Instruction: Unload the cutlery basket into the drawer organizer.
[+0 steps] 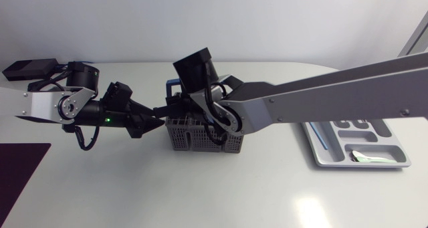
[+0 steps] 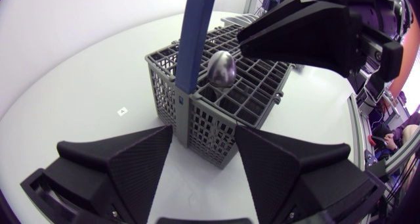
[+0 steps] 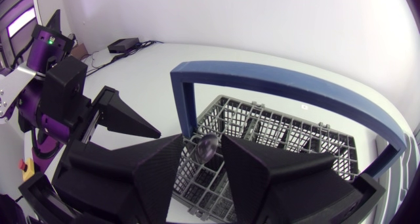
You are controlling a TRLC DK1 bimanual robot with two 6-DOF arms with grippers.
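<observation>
Both pairs of fingers [image 2: 131, 165] gape beside grey, blue-handled basket [image 2: 216, 129] holding shiny spoon [image 2: 222, 67].

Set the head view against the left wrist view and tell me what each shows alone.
Head view only: a dark mat at the lower left. Left wrist view only: a spoon standing bowl-up in the basket. Both: that grey basket with its blue handle, and the left end effector beside it.
</observation>
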